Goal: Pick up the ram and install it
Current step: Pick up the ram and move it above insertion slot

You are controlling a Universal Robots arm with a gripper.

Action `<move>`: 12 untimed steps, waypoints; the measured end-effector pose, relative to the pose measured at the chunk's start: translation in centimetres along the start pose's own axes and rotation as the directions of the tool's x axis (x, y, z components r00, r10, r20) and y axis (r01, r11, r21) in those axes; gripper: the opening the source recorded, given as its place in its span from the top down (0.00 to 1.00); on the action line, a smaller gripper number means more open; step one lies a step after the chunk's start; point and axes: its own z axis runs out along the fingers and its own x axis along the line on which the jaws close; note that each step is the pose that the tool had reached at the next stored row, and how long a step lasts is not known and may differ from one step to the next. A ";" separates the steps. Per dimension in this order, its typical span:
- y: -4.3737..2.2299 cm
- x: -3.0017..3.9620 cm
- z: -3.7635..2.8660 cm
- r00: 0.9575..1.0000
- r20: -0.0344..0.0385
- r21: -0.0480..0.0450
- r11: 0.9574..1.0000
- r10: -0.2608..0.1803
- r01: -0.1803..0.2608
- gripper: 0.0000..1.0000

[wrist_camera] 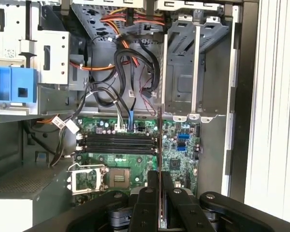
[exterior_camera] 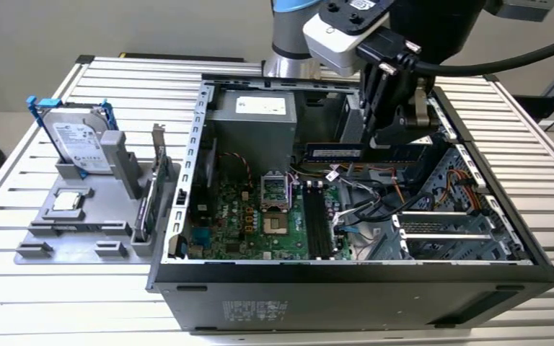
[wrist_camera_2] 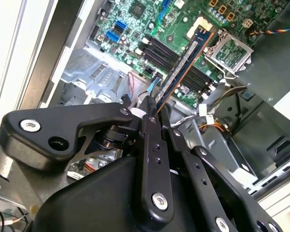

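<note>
**Fingers pinch the ram inside the open tower**

Both black fingers are pressed against the flat faces of the ram, one on each side, so the gripper grips the stick at its tips. In the first wrist view the stick shows edge-on, running out from the tips across the green board.

A slatted metal table carries everything. On it, filling the middle and the exterior view's right, lies a dark computer case on its side with the panel off. The arm comes down from the upper middle of the exterior view, and the gripper hangs within the case opening. There it holds the ram level, white label showing, clear above the motherboard.

A grey power supply sits at the far end of the case, just beside the held stick. Black and orange cables loop past a metal drive cage. On the motherboard, four black memory slots lie side by side, next to the silver-framed processor socket.

At the exterior view's left stands a grey fixture, well apart from the gripper. A hard drive with blue rails stands upright in it. An expansion card with a metal bracket stands on edge near the case wall. A small silver square part lies flat on the fixture.
</note>
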 end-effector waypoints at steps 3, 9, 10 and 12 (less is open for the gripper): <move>0.19 0.00 0.01 1.000 0.000 0.000 1.000 0.000 0.000 1.00; 0.21 0.01 0.02 1.000 0.000 0.000 1.000 0.000 0.000 1.00; 0.21 0.06 0.03 1.000 0.000 0.000 1.000 0.000 0.000 1.00; 0.21 0.40 -0.01 1.000 0.000 0.000 1.000 0.000 0.000 1.00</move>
